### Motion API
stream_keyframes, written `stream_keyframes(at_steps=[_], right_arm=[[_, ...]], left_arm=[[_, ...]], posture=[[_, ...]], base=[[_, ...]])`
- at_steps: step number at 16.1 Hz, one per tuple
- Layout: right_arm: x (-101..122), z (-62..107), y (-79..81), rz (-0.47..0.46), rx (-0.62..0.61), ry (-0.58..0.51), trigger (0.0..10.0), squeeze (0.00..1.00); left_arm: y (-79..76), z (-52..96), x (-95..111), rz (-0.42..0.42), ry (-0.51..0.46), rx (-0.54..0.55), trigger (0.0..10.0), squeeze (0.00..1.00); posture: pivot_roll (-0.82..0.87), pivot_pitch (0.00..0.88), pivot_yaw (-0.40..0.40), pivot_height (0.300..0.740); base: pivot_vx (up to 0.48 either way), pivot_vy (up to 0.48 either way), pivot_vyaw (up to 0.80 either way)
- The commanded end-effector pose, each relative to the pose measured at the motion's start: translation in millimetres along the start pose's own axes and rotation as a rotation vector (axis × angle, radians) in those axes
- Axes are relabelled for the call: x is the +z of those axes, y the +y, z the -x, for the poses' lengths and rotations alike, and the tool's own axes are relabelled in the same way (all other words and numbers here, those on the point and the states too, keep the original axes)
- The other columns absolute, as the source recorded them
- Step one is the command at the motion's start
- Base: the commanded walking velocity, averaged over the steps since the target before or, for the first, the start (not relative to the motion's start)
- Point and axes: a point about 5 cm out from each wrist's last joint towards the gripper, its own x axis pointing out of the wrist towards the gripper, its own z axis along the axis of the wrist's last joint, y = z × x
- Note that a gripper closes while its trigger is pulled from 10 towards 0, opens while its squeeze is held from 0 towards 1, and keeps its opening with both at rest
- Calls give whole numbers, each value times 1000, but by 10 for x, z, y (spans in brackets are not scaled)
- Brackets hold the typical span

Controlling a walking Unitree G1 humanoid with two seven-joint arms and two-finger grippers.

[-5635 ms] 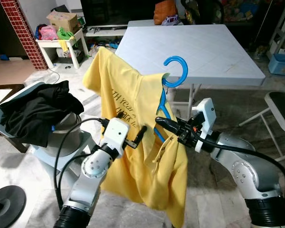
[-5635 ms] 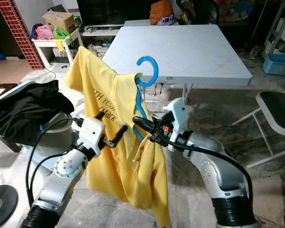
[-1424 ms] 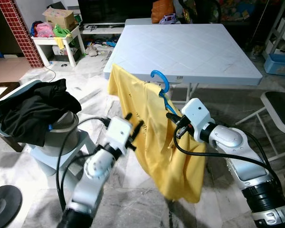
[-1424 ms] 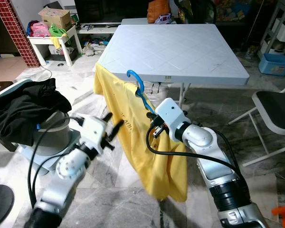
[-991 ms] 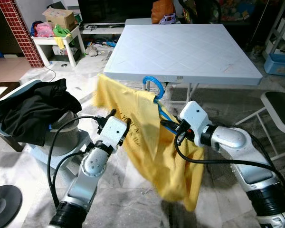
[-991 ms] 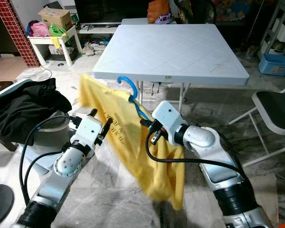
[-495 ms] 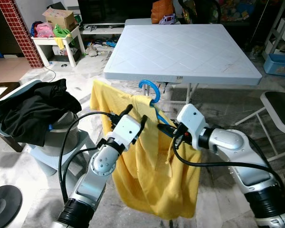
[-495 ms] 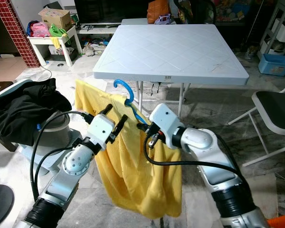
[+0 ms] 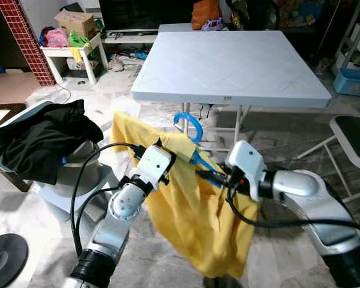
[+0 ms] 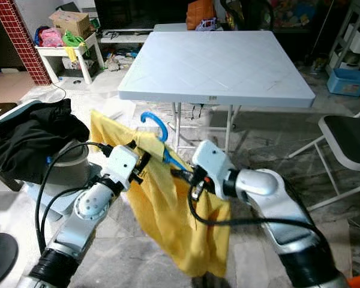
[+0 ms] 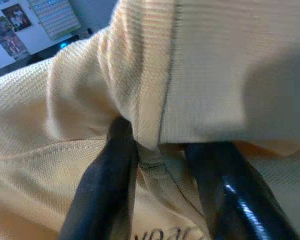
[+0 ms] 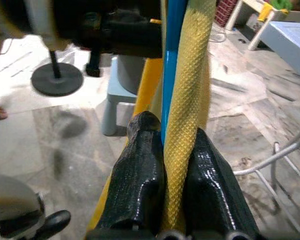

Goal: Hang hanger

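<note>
Lowered since half a second ago, the limp yellow shirt (image 9: 195, 222) sags from its stiff blue hanger (image 9: 195, 141), right gripper (image 12: 172, 165) clamping both, left gripper (image 11: 165, 160) pinching cloth.

head stereo: forward-down, shared table (image 9: 228, 60) | wrist cams: close along fingers, on shirt (image 11: 200, 65)

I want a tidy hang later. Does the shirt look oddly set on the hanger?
Yes. The yellow shirt is bunched in loose folds across the tilted blue hanger rather than draped evenly. The right gripper pinches hanger and cloth together, and the left gripper holds a fold of shirt.
</note>
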Motion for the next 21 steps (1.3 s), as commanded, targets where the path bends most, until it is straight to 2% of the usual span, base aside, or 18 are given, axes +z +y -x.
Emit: stream_keyframes(at_steps=[1,12,17,19,21], right_arm=[[144,-15,92,31,78,-65,10000,0],[57,-12,7,42,24,-18,10000,0],[7,-35,-254,99,-183,31,10000,0],[107,-58,-359,93,-267,-25,10000,0],[155,-89,-347,102,-269,-57,10000,0]], left_arm=[[70,-54,66,1,-31,17,0,0],[58,-49,76,81,-39,28,0,0],[-30,-6,-14,65,36,-40,0,0],[-35,5,-44,64,55,-35,0,0],[-39,1,-43,68,59,-33,0,0]], posture=[[-32,0,45,740],[-28,0,38,740],[-25,0,38,740],[-23,0,37,740],[-22,0,36,740]], base=[[0,0,0],[0,0,0],[0,0,0],[0,0,0],[0,0,0]])
